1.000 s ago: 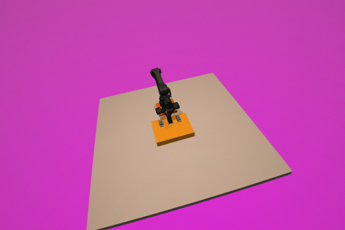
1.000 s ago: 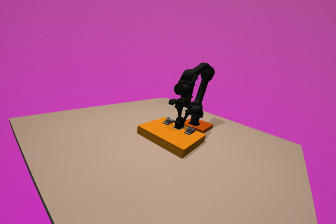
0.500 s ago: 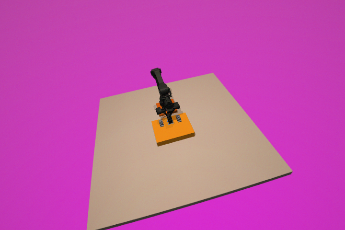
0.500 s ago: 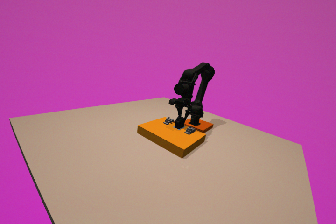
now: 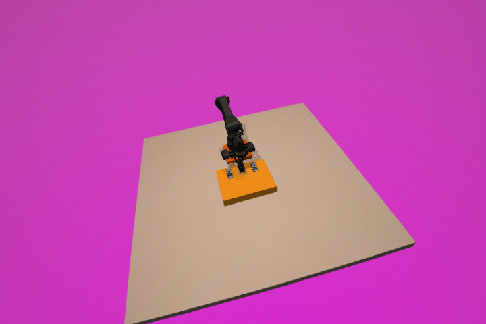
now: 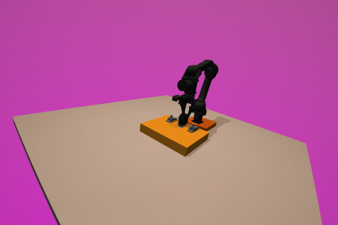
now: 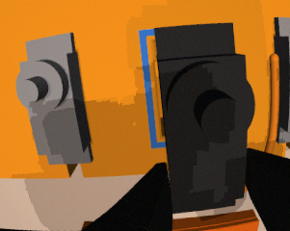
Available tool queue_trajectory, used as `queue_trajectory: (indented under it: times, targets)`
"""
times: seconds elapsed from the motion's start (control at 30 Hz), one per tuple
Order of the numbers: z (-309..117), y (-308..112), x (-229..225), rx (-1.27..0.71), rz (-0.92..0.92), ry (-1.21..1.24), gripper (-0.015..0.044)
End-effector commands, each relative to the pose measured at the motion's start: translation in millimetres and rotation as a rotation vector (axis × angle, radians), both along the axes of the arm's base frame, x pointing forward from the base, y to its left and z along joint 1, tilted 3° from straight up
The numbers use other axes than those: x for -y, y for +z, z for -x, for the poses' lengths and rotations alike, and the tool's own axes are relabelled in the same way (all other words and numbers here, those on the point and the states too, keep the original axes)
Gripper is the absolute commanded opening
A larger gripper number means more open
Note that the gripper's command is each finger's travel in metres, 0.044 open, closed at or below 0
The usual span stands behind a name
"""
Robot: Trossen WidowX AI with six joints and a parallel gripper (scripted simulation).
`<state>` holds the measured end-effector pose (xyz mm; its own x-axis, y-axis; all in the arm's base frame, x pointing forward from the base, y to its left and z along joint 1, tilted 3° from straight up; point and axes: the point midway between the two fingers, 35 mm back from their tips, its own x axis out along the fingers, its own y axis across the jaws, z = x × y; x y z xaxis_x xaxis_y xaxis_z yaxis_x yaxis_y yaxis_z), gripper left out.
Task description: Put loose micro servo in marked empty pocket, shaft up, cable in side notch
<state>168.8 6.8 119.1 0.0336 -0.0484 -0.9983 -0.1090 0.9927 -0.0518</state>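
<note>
My gripper (image 5: 240, 160) (image 6: 183, 114) (image 7: 204, 166) is shut on the loose dark servo (image 5: 241, 168) (image 6: 182, 121) (image 7: 202, 166). The servo is upright over the deck (image 5: 247, 187) (image 6: 172, 132) (image 7: 106, 34), with its output shaft facing up towards the wrist camera. The marked pocket has a thin outline (image 7: 149, 96), blue in the wrist view. The servo hides most of it; the left side shows with a strip of pocket beside the servo. The ears do not look seated on the deck; the exact gap is unclear. An orange cable (image 7: 274, 98) shows right of the servo; its attachment is hidden.
Fitted grey servos flank the pocket: one on the left in the wrist view (image 7: 50, 101) and the top view (image 5: 229, 173), another on the right (image 5: 254, 166) (image 7: 286, 87). The arm's red-orange base plate (image 6: 210, 124) stands close behind the deck.
</note>
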Motion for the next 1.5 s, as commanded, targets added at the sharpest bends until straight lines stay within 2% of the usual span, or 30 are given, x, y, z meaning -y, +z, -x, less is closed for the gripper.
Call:
queue_trajectory:
  times: [0.0,0.3,1.47]
  targets:
    - [-2,2,-1,0.007,-0.004,0.003,0.0000]
    - [-13,2,-4,0.008,-0.004,0.003,0.0000]
    - [-6,2,-1,0.008,-0.004,0.003,0.0000]
